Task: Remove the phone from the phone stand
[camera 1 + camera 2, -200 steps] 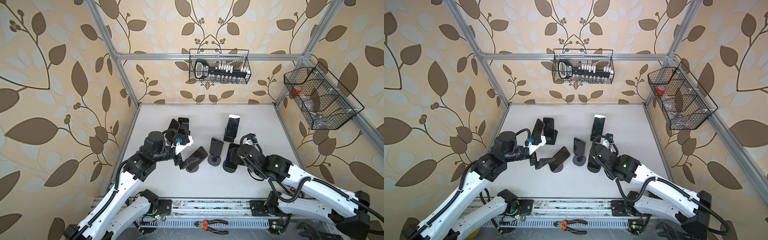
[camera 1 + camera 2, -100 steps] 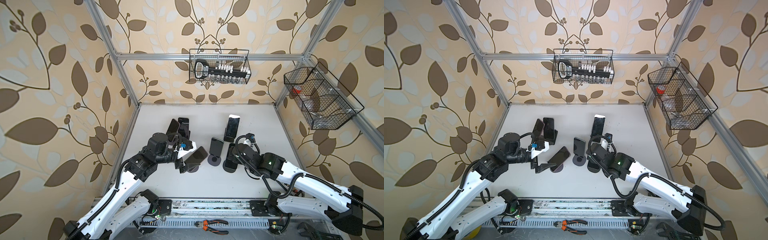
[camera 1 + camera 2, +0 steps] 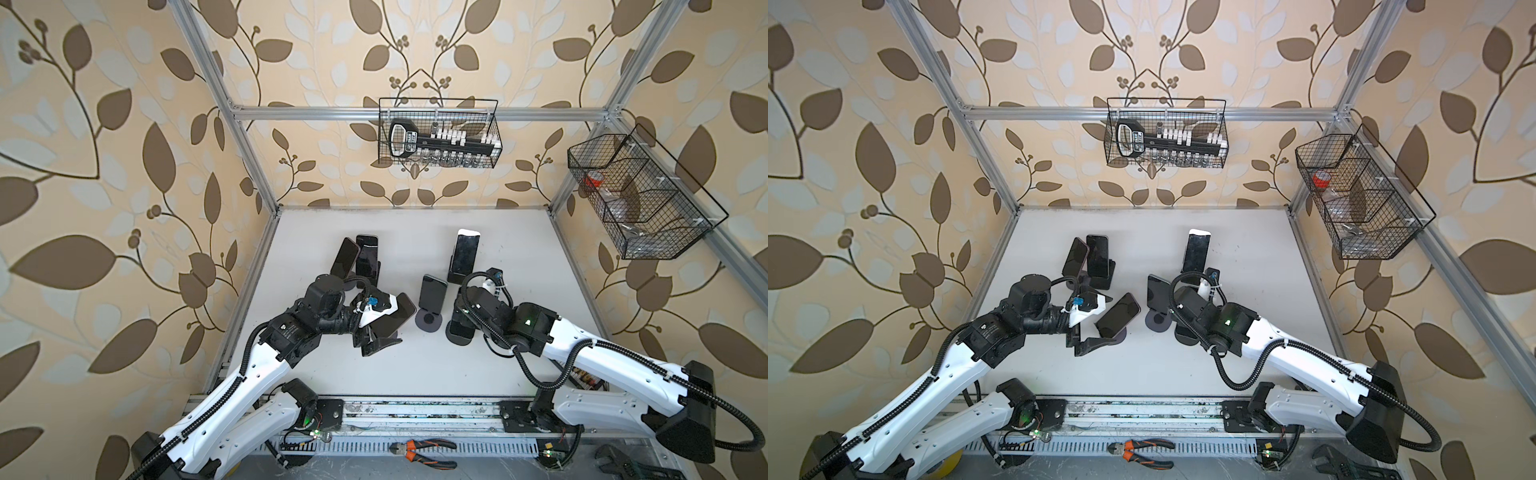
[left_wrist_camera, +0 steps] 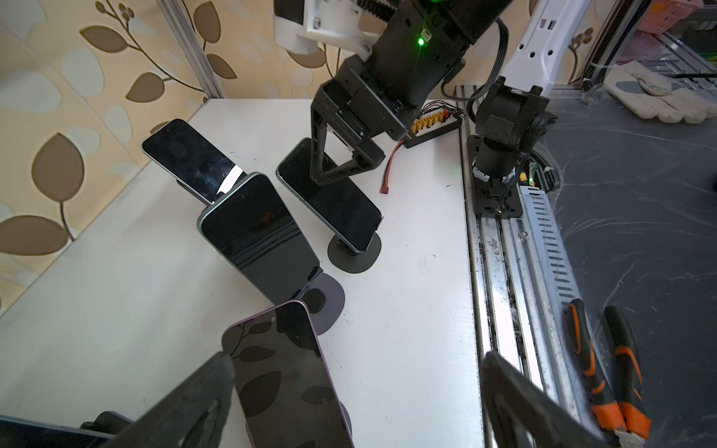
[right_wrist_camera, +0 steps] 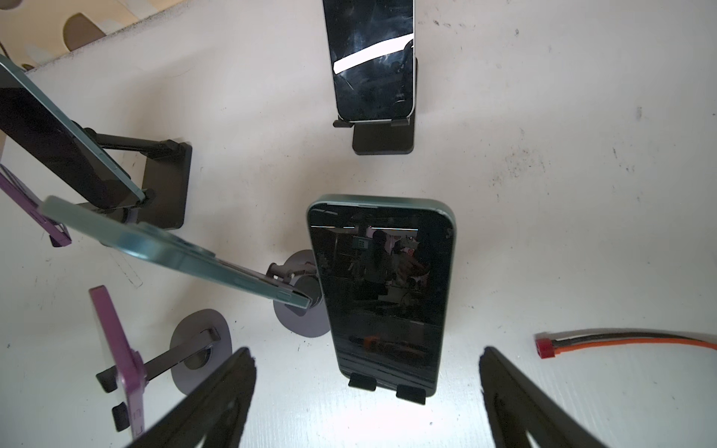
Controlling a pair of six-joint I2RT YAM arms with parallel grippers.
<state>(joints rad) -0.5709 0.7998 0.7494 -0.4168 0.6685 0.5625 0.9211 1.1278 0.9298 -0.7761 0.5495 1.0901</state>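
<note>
Clad in white along left arm [image 3: 257, 374] and right arm [image 3: 602, 357], black at joints and bases. Looped with ribbed black cables [image 3: 524, 365], lit by a green light [image 3: 528, 321]. Tipped with black left gripper [image 4: 353, 358] and right gripper [image 5: 366, 351].

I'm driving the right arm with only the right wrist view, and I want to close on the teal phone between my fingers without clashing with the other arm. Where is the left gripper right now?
Observer: The left gripper is at the purple phone, jaws open with that phone between them, apart from your teal phone.
Operator: And what lies behind my wrist if I pull back?
Observer: A board with yellow connectors lies at the front edge of the table, beside the right arm's base.
</note>
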